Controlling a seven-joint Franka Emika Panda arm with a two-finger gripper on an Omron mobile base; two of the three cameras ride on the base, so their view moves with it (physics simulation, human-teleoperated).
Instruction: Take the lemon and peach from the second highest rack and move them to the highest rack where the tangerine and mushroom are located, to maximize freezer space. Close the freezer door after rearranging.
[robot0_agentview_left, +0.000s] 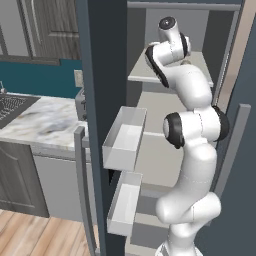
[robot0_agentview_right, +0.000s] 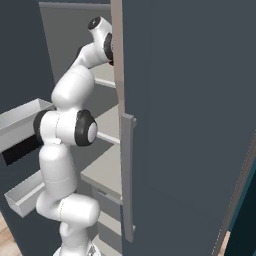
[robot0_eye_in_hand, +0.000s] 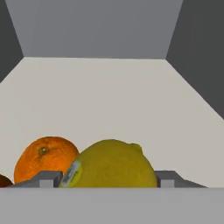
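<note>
— Where's the fruit sitting?
— A round, dimpled orange tangerine (robot0_eye_in_hand: 46, 159) lies left; touching its right, the smooth oval yellow lemon (robot0_eye_in_hand: 111, 165) with a sticker sits between my two dark gripper (robot0_eye_in_hand: 105, 180) fingertips, on the pale flat freezer shelf (robot0_eye_in_hand: 109, 100).
— Pinching it?
— Cannot tell; the tips are mostly hidden.

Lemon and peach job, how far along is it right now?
Partway. In the hand view the lemon sits between the jaws over a pale rack, right beside the tangerine, so it looks to be reaching the highest rack; whether the jaws have let go is unclear. The peach is not visible to confirm. The freezer door is open, so closing it remains.
</note>
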